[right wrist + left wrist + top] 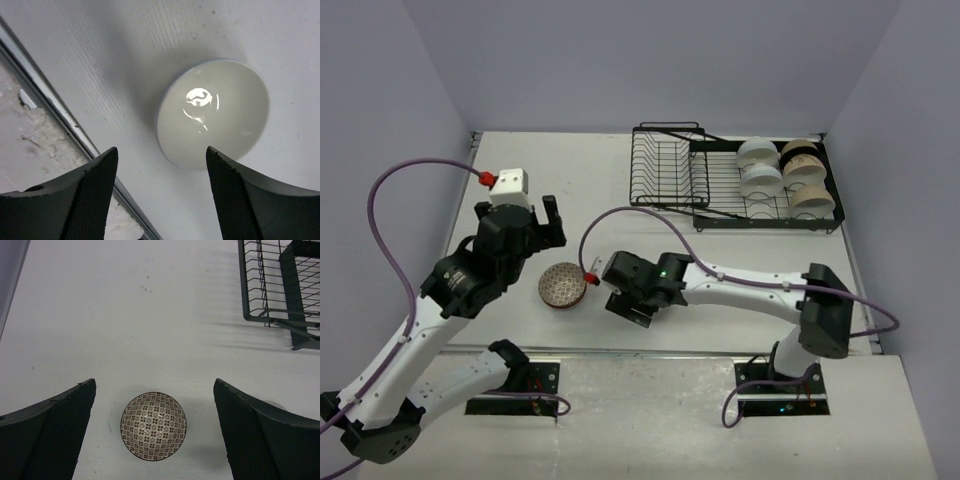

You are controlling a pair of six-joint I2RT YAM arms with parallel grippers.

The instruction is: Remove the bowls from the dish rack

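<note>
- Fingers on the right arm, the right fingers (90, 200), stand apart with nothing between them. The white bowl (212, 112) sits upright on the worktop (100, 50) just beyond their tips, untouched and close to the near edge.
- So that one counts as unloaded?
- I'd say so. It reads as the end of a set-down, with the bowl flat on the worktop and a finger clear of it on either side.
- And the other arm?
- The left fingers (60, 435) are spread wide and empty. They hang over the patterned bowl (153, 426), which lies upright on the worktop below and between them. I see no contact.
- How do the two bowls lie to each other?
- From above, the patterned bowl is just left of the end of the right arm (740, 283), and the white one is hidden beneath it. They're near each other, but they don't touch.
- What's left to do?
- The rack (665, 170) is at the far right, well apart from both. Its wider part holds the remaining bowls (761, 180), white beside beige, packed close together.
- Next move?
- My guess is that the right arm lifts straight up so it doesn't nudge the white bowl toward the edge. Then it swings across to the rack and takes one rim between open fingers, probably the nearest white bowl.
</note>
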